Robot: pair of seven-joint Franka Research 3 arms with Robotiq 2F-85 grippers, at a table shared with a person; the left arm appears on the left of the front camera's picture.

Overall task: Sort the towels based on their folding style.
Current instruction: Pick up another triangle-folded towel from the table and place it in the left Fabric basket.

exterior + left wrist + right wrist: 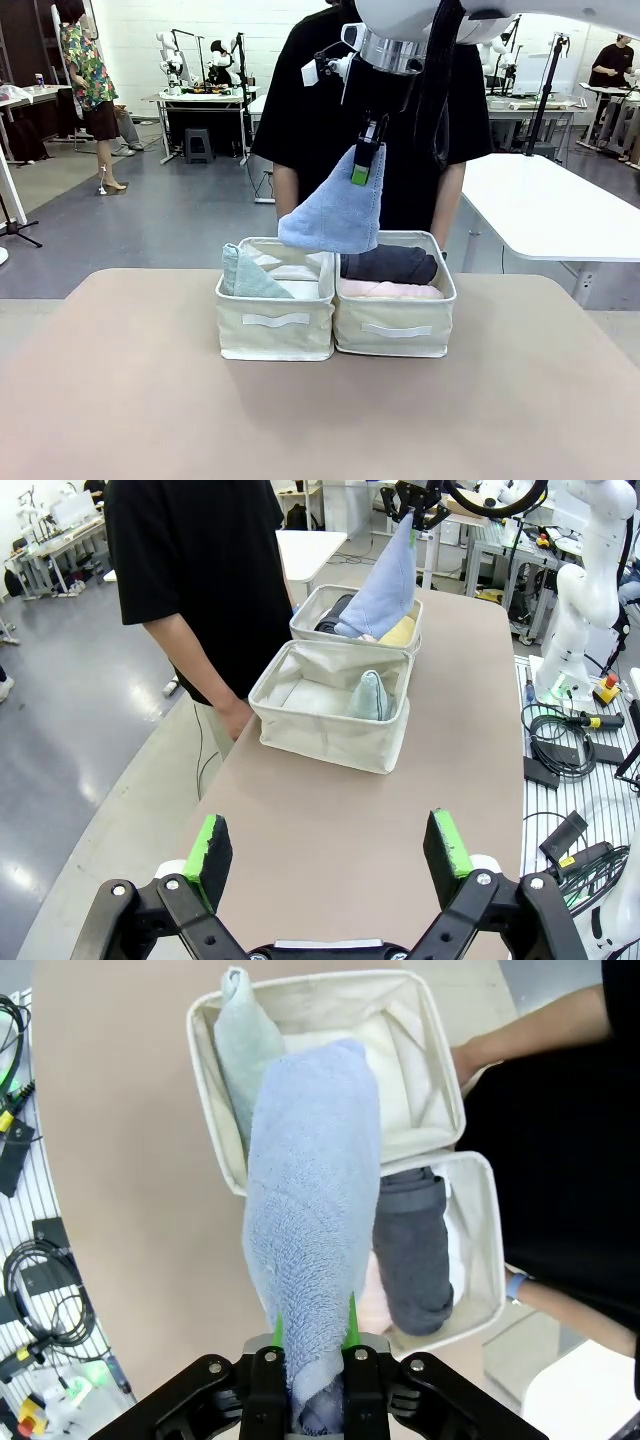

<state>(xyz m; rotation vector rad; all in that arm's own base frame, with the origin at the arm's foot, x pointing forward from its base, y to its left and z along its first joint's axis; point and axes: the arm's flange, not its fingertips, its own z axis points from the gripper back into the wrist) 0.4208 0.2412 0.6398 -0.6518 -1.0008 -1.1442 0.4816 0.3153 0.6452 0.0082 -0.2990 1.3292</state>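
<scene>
My right gripper (366,168) is shut on the tip of a light blue cone-folded towel (335,215), which hangs above the seam between two cream baskets. From the right wrist, that light blue towel (310,1210) drapes down from the gripper (315,1365). A pale teal cone towel (246,276) leans in the left basket (275,338). A dark grey roll (390,263) and a pink roll (392,290) lie in the right basket (395,342); a yellow roll (402,632) shows there too. My left gripper (330,848) hovers open over the table, well short of the baskets.
A person in a black shirt (330,110) stands close behind the baskets, with a hand (478,1052) near the left basket's far rim. The tan tabletop (320,420) in front of the baskets is bare. Cables and gear (565,750) lie beside the table.
</scene>
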